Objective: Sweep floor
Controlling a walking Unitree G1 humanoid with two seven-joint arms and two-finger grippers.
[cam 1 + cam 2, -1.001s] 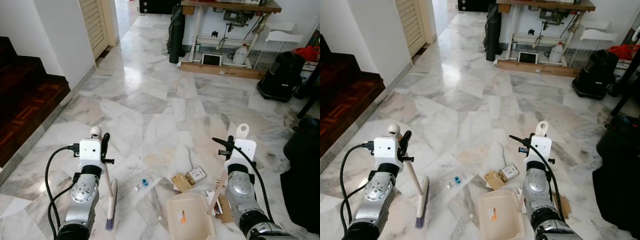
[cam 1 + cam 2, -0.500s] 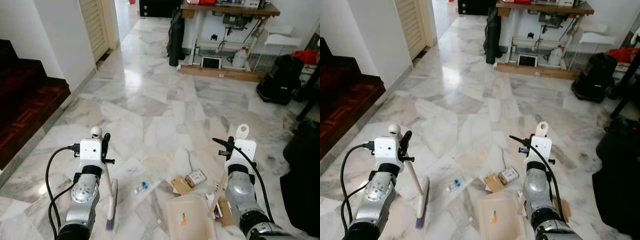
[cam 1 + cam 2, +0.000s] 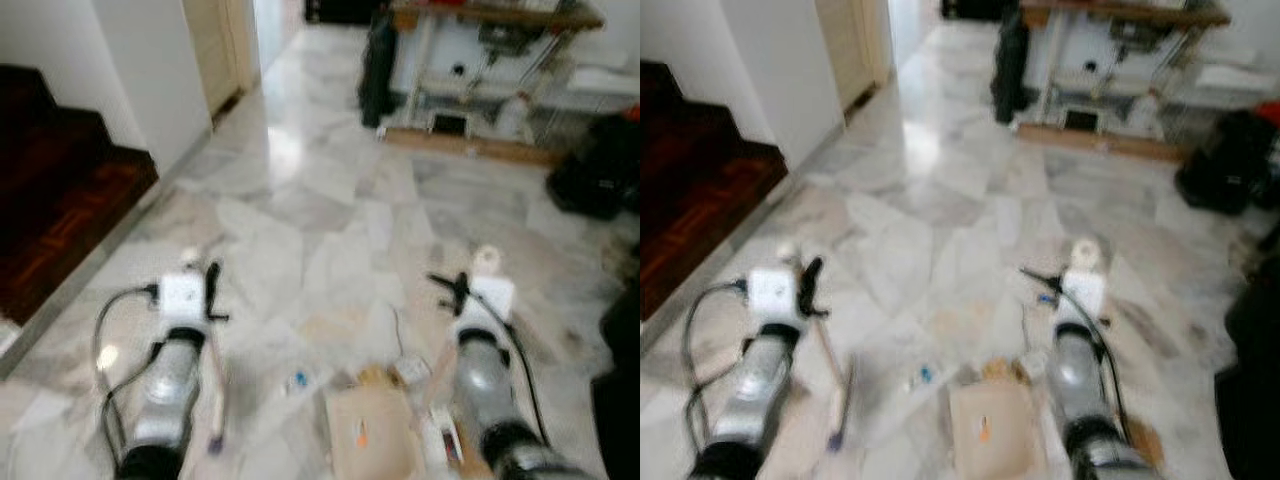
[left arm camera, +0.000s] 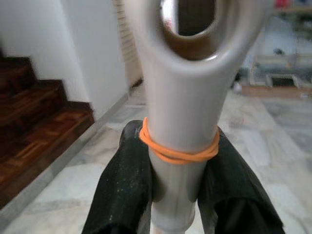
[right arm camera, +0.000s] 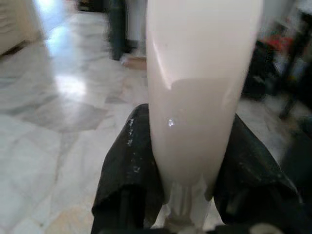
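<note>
Gripping a pale plastic broom handle between its two black fingers, the left gripper holds the broom so that its shaft slants down to dark bristles on the marble floor near the robot's left side. An orange rubber band rings the handle just above the fingers, and the handle's top ends in an oval hanging hole. The right gripper is clamped on the smooth cream dustpan handle, with the beige dustpan flat on the floor just left of that arm. Small scraps of litter, blurred, lie just beyond the pan.
</note>
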